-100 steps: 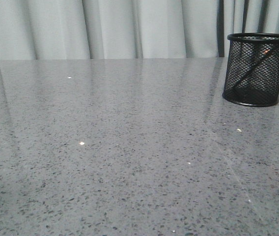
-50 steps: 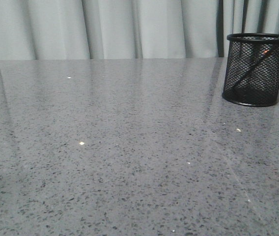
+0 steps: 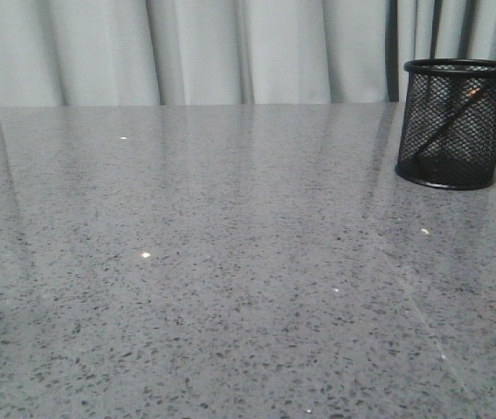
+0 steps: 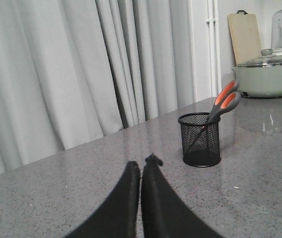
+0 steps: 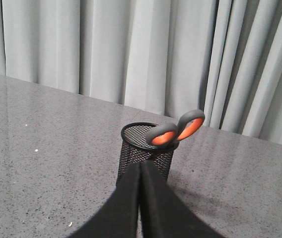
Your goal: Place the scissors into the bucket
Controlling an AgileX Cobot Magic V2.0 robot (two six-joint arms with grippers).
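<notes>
The black mesh bucket (image 3: 451,122) stands upright at the far right of the grey table. The scissors (image 3: 458,109) stand blades down inside it, leaning, with a handle poking over the rim. In the left wrist view the bucket (image 4: 199,140) holds the scissors (image 4: 224,102), orange-lined loops up. In the right wrist view the bucket (image 5: 146,148) and the scissors' handles (image 5: 176,130) sit just beyond the fingers. My left gripper (image 4: 141,166) is shut and empty, away from the bucket. My right gripper (image 5: 140,166) is shut and empty, in front of the bucket. Neither gripper shows in the front view.
Grey curtains (image 3: 187,52) hang behind the speckled table (image 3: 230,262). In the left wrist view a pale green lidded pot (image 4: 267,75) and a wooden board (image 4: 244,34) stand beyond the bucket.
</notes>
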